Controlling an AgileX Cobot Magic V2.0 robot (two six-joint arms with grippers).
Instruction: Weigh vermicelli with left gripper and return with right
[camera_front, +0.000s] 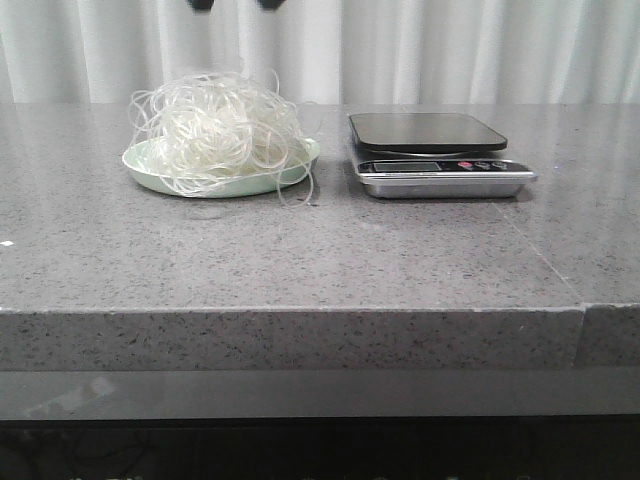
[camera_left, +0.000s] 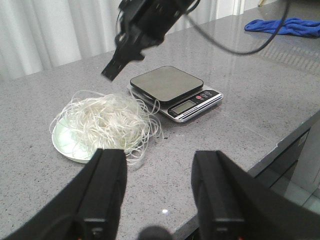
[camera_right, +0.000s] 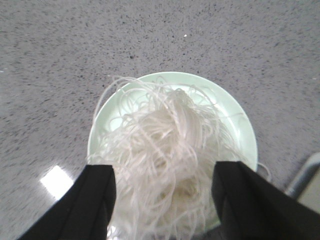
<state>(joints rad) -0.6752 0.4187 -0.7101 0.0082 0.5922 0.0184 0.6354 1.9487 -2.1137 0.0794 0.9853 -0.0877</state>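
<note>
A grey stone table (camera_front: 300, 250) holds a pale green plate (camera_front: 150, 165) heaped with the vermicelli (camera_front: 215, 130), and just to its right a kitchen scale (camera_front: 435, 150) with a bare dark platform, ready for weighing. The right pincer (camera_right: 162, 197) hangs directly above the noodle heap, fingers spread wide to either side of it, touching nothing as far as can be seen. The left pincer (camera_left: 155, 187) is also spread and empty, held back near the table's front edge, well apart from the plate.
</note>
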